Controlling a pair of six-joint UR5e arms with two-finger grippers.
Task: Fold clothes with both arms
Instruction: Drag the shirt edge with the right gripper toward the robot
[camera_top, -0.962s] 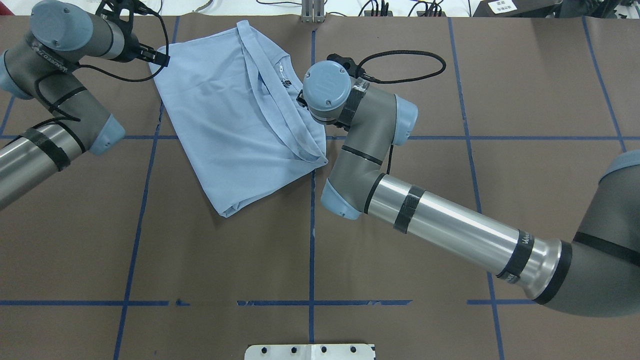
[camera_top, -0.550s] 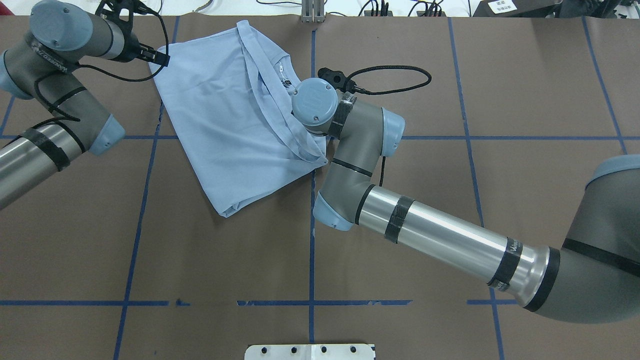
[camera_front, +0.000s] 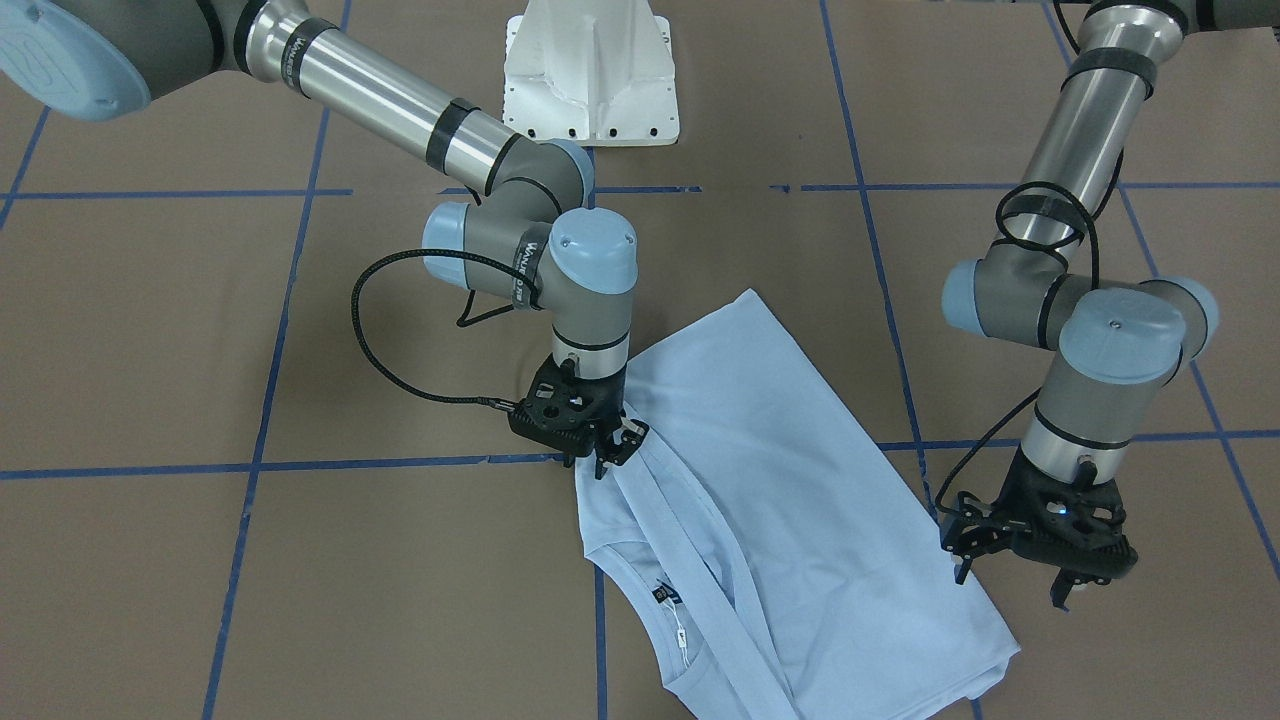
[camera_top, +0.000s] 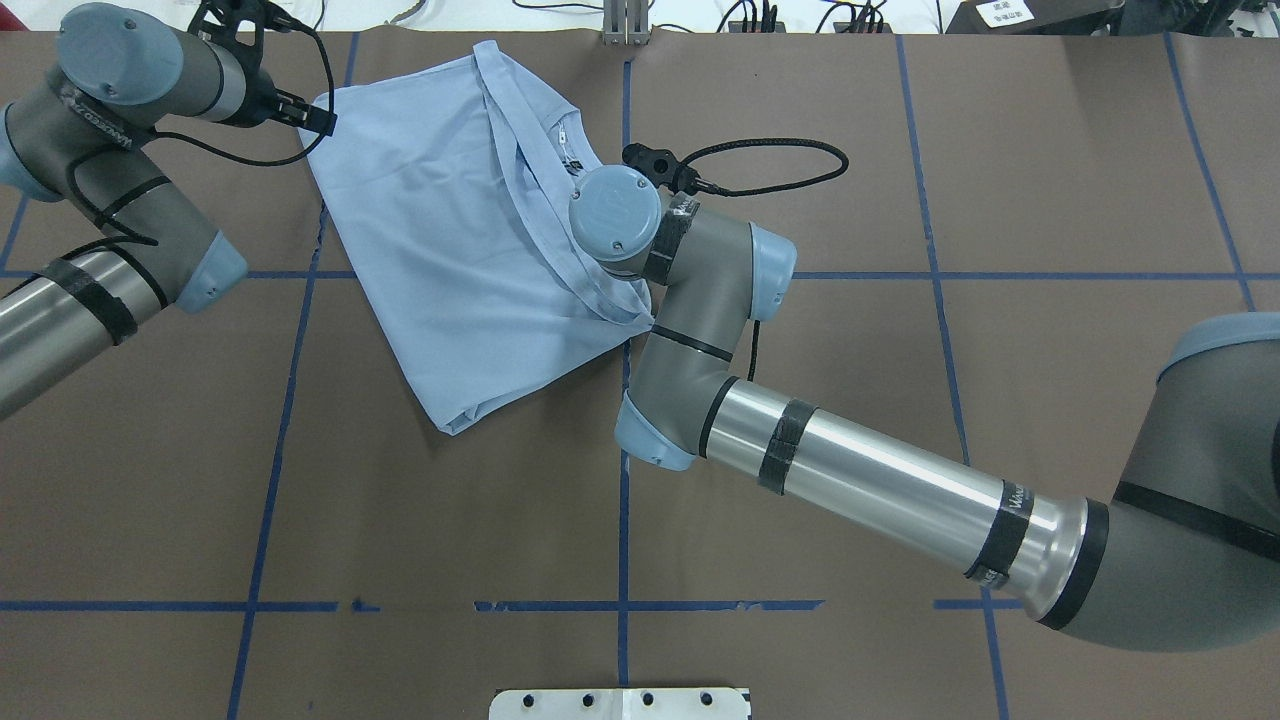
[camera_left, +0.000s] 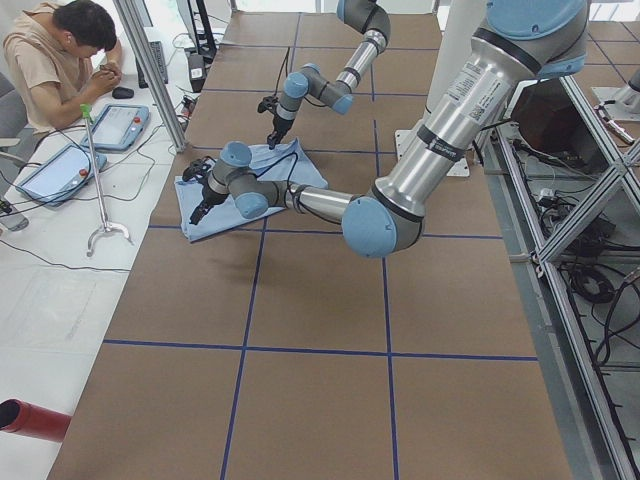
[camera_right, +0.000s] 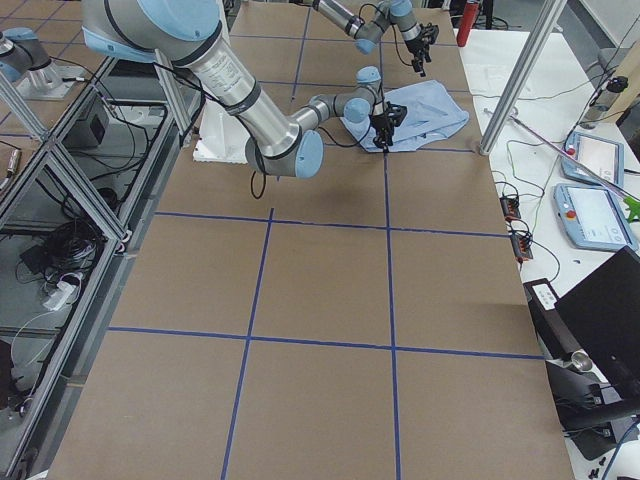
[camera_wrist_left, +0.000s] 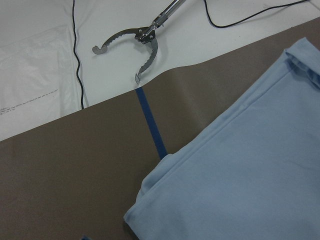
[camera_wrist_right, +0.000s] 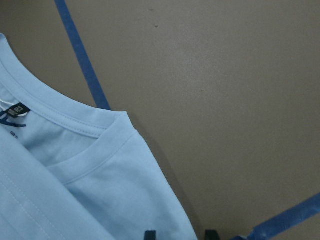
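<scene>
The right gripper straddles the light blue T-shirt's collar-side edge, jaws narrowly parted, as the left gripper hovers spread wide beside the opposite edge; both seemingly must pinch before folding.

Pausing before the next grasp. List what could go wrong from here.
1. The right gripper is open astride the shirt edge; closing could pinch only the top layer.
2. The left gripper hangs open at the shirt's side edge, so it may close on nothing.
3. The shirt lies askew, so a fold may land crooked.
</scene>
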